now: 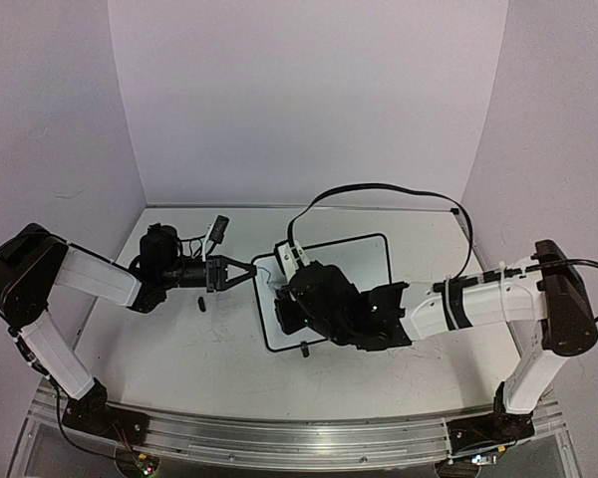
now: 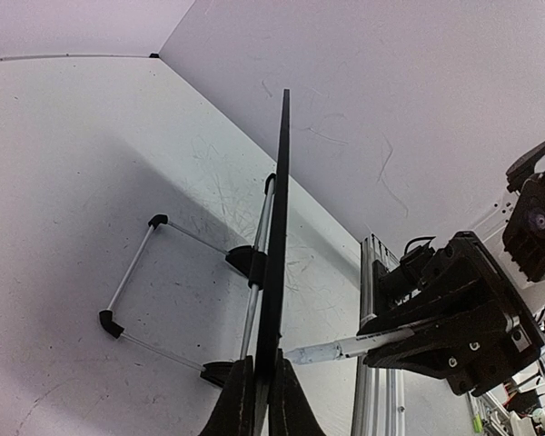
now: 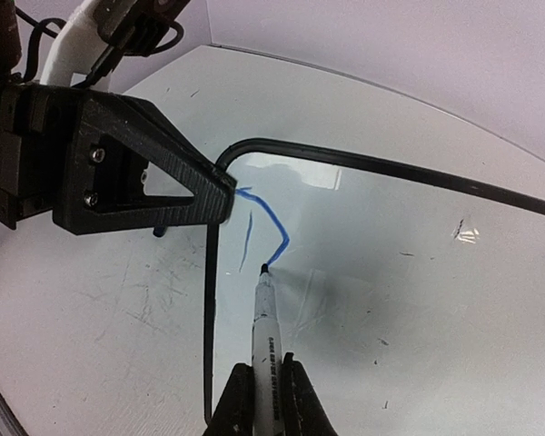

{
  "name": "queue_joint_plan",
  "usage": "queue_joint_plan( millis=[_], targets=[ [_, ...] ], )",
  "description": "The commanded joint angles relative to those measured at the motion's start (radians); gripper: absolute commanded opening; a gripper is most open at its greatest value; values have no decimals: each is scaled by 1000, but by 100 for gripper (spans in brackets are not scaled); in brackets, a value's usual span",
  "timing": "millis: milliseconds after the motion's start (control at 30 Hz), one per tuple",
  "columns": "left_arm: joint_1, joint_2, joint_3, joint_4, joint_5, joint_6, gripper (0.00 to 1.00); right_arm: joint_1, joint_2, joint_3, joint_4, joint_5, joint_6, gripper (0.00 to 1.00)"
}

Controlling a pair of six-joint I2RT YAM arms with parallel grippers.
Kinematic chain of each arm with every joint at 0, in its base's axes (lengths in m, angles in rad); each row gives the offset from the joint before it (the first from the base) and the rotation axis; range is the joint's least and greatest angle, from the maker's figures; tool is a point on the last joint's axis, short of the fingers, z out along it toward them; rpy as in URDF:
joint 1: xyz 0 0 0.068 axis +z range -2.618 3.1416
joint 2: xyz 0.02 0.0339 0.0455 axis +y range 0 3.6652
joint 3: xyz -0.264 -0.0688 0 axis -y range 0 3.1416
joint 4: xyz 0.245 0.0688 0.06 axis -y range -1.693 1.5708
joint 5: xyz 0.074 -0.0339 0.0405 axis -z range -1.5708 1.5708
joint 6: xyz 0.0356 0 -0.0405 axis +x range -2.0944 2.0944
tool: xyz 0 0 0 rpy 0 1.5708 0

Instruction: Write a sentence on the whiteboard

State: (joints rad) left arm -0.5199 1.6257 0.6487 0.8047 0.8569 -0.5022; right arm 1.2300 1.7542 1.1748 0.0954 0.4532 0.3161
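The whiteboard (image 1: 357,261) lies tilted on the table, a glossy white board in a thin black frame. My left gripper (image 1: 252,271) is shut on its left edge; in the left wrist view the board (image 2: 278,218) shows edge-on between the fingers (image 2: 238,400). My right gripper (image 3: 265,400) is shut on a white marker (image 3: 264,318), whose tip touches the board (image 3: 400,272). Of the sentence, only two short blue strokes (image 3: 276,224) show, near the top left corner. They show from above, between the two grippers.
The board's wire stand (image 2: 132,272) with black feet rests on the scuffed tabletop behind it. A small dark cap (image 1: 201,303) lies left of the board. The right arm's cable (image 1: 379,187) arches over the board.
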Motion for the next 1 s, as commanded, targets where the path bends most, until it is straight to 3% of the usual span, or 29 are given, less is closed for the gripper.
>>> queue_joint_plan(
  millis=[0,300,633,967],
  targets=[
    [-5,-15,36,20,48,-33,0,9,35,12,-2,-10,13,0],
    [-6,-16,33,20,49,-34,0,9,68,56,11,-33,-6,0],
    [-6,-12,31,19,47,-30,0,3,-110,-64,52,27,-24,0],
    [-5,-11,35,21,48,-36,0,-15,-56,-18,67,18,-45,0]
  ],
)
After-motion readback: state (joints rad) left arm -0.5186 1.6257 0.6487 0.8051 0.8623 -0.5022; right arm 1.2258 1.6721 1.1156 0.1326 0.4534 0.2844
